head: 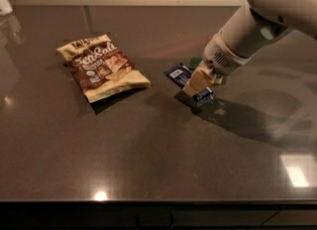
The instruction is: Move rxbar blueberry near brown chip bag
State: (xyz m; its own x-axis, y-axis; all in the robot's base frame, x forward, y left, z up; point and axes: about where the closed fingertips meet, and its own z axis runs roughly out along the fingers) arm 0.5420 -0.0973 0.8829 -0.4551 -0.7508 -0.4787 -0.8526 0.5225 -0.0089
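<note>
My gripper [197, 83] low over the dark table [148, 149], pinching the blue snack bar [177, 72], chip bag [101, 68] near, at its nine o'clock

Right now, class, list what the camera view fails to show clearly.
Camera view:
1. Slim dark navy-blue snack bar wrapper: middle covered by the gripper shut on it.
2. Green sponge: mostly hidden behind the gripper.
3. A pale object, top-left corner: cut off by the left edge.
4. Crinkly brown chip bag: small print too small to read.

The hand [197, 86] holds the rxbar blueberry [177, 72] right of the brown chip bag [103, 68], above the table [148, 154]
</note>
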